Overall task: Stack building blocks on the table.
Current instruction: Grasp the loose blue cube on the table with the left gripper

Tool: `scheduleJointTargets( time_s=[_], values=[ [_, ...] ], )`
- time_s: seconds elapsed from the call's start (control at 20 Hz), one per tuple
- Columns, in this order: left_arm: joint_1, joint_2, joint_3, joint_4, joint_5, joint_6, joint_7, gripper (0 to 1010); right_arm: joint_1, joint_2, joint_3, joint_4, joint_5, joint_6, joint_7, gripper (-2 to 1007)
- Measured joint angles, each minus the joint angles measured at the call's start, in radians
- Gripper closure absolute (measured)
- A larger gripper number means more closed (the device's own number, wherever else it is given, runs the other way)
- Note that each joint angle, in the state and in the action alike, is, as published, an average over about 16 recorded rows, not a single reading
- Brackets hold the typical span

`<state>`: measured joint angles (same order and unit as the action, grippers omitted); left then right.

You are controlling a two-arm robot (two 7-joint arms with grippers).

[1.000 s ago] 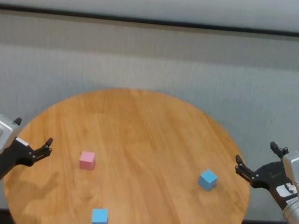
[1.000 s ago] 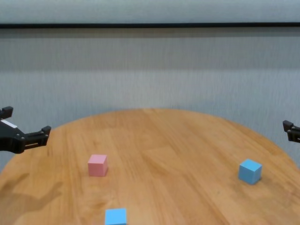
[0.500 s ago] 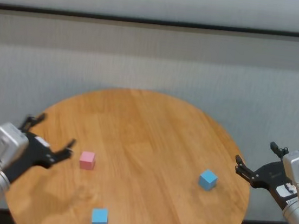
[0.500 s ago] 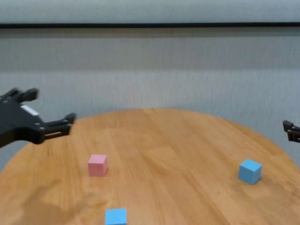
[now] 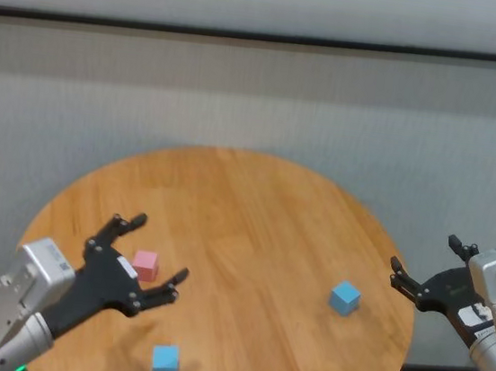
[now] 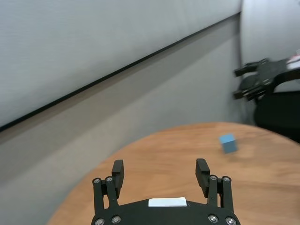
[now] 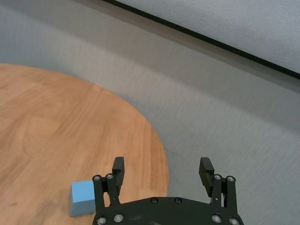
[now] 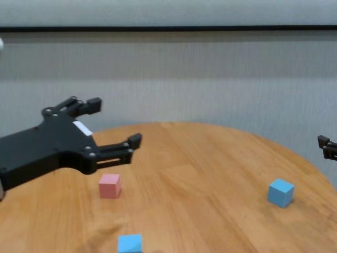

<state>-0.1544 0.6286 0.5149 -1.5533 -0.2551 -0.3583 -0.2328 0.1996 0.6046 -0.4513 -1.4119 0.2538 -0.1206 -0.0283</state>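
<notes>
From my head camera, looking down, I see the round wooden table (image 5: 254,213) with 3 small blocks on it. My left gripper (image 5: 156,252) hangs over the left side of the table with its fingers spread apart. The pink block (image 5: 145,265) shows in the gap between those fingers. One blue block (image 5: 165,362) sits near the front edge, close to my left gripper. The other blue block (image 5: 345,298) sits on the right side. My right gripper (image 5: 420,265) waits just off the table's right edge, near that block, with its fingers apart and holding nothing.

On my left wrist camera, my left gripper (image 6: 161,171) shows 2 black fingers held wide with nothing between them. Far past them lies the blue block (image 6: 228,143), and my right gripper (image 6: 247,82) is beyond it.

On my right wrist camera, my right gripper (image 7: 162,168) is spread wide too. A blue block (image 7: 82,197) lies on the table beside one finger, not between the 2.

From my chest camera, my left gripper (image 8: 115,122) floats above the table, fingers apart. The pink block (image 8: 109,185) lies just under it, not touching. One blue block (image 8: 130,244) is at the front edge and the other blue block (image 8: 280,192) is far to the right. Only a tip of my right gripper (image 8: 327,148) shows at the edge.
</notes>
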Motion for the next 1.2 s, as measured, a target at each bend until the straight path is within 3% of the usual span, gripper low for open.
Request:
scheduleJointTargets(
  time_s=[0.3, 0.7, 1.2],
  values=[
    [-0.005, -0.008, 0.017, -0.002, -0.049, 0.003, -0.091, 7, 0.0, 0.0, 0.0, 0.0, 0.0, 0.0, 0.0, 0],
    [-0.018, -0.014, 0.026, 0.034, -0.102, 0.045, -0.185, 7, 0.0, 0.0, 0.0, 0.0, 0.0, 0.0, 0.0, 0],
    [-0.019, -0.005, 0.031, 0.077, -0.109, 0.106, -0.256, 7, 0.0, 0.0, 0.0, 0.0, 0.0, 0.0, 0.0, 0]
  ],
)
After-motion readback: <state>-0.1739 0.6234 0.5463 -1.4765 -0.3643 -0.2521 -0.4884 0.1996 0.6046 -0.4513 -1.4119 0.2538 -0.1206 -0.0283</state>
